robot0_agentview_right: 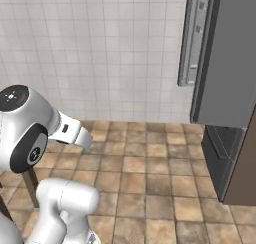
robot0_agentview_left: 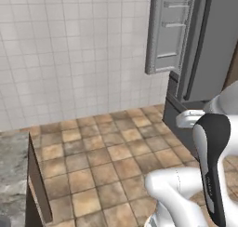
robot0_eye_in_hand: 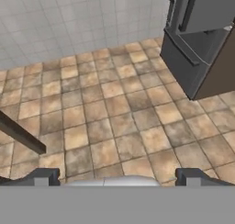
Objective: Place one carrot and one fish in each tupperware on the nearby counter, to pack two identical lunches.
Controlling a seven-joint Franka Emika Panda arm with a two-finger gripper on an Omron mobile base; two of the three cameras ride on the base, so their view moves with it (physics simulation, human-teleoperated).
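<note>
The fridge (robot0_agentview_left: 204, 44) is cut off by the top and right edges in both base views; its open door (robot0_agentview_left: 168, 30) also runs past the top. In the hand view only the fridge's lower part (robot0_eye_in_hand: 193, 39) shows. The surface (robot0_agentview_left: 11, 175) is clipped by the left and bottom edges of the left base view. The arm (robot0_agentview_left: 211, 165) hides part of the floor (robot0_agentview_left: 107, 147) behind it.
</note>
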